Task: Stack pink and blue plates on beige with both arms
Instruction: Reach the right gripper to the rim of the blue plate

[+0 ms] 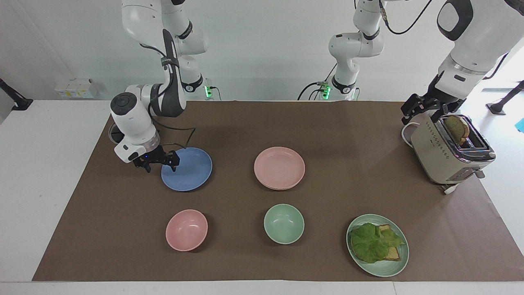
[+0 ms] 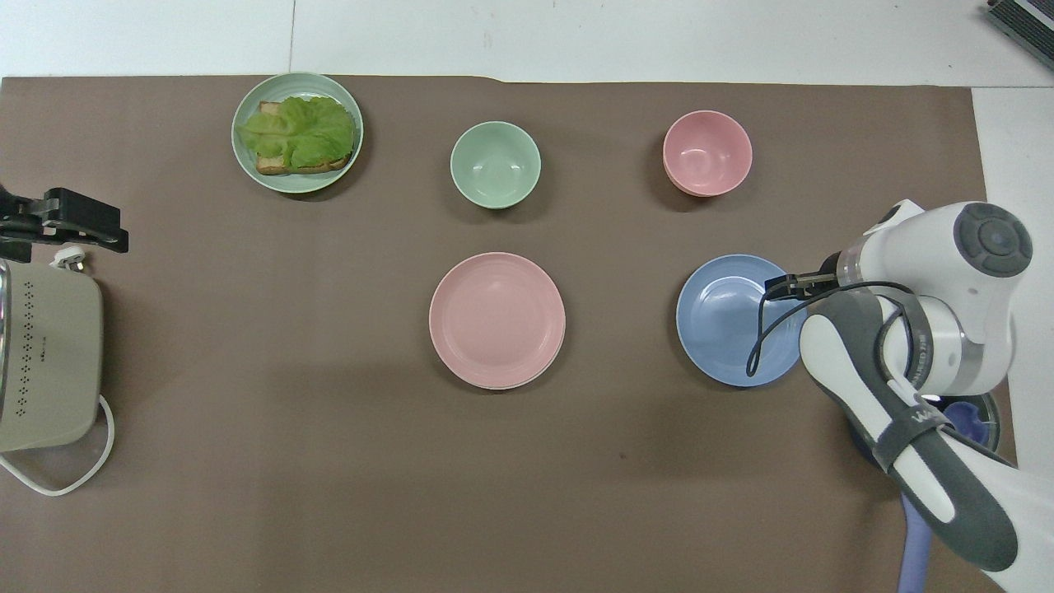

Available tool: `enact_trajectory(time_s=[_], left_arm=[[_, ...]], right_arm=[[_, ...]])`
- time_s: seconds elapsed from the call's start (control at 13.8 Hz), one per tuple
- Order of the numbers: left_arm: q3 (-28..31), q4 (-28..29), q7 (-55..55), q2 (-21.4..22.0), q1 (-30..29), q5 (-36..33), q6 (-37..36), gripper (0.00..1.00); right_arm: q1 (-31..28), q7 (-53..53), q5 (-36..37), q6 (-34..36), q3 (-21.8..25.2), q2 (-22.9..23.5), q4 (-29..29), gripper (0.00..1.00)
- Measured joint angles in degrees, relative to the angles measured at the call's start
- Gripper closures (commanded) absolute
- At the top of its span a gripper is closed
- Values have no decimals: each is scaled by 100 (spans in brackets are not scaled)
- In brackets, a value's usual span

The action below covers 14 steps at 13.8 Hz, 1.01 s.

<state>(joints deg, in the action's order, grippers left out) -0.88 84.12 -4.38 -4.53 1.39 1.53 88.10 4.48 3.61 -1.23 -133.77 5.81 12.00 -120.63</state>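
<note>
Right pincer, empty with fingers spread, hangs at nine o'clock of the round glossy blue plate, over its rim; left pincer waits open above the toaster.

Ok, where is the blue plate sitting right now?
The blue plate lies toward the right arm's end of the table, beside the pink plate and nearer the robots than the pink bowl.

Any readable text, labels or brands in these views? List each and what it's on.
No text reads clearly.
White mark on the right arm, on its dark strap: too small to read.
Toaster: dot pattern and a small logo, too small to read.
Pot lid: mostly hidden under that arm, no text showing.
</note>
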Motion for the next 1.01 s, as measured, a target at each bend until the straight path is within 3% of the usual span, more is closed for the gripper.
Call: enact_trajectory(time_s=[0.14,0.22,0.36,0.43,0.8,1.01], left_arm=[[0,0,0,0,0,0,0,0],[0,0,0,0,0,0,0,0],[0,0,0,0,0,0,0,0],[0,0,0,0,0,0,0,0],[0,0,0,0,0,0,0,0],[0,0,0,0,0,0,0,0]], right_arm=[[-51,258,-276,-160,2,82,-178,0],[-71,385,-405,-167,4,83,-222,21],[-132,475,-464,-167,5,82,-253,89],[-152,478,-468,-167,5,82,-261,100],[-162,484,-484,-126,3,72,-243,100],[-137,516,-487,483,-4,-83,93,100]])
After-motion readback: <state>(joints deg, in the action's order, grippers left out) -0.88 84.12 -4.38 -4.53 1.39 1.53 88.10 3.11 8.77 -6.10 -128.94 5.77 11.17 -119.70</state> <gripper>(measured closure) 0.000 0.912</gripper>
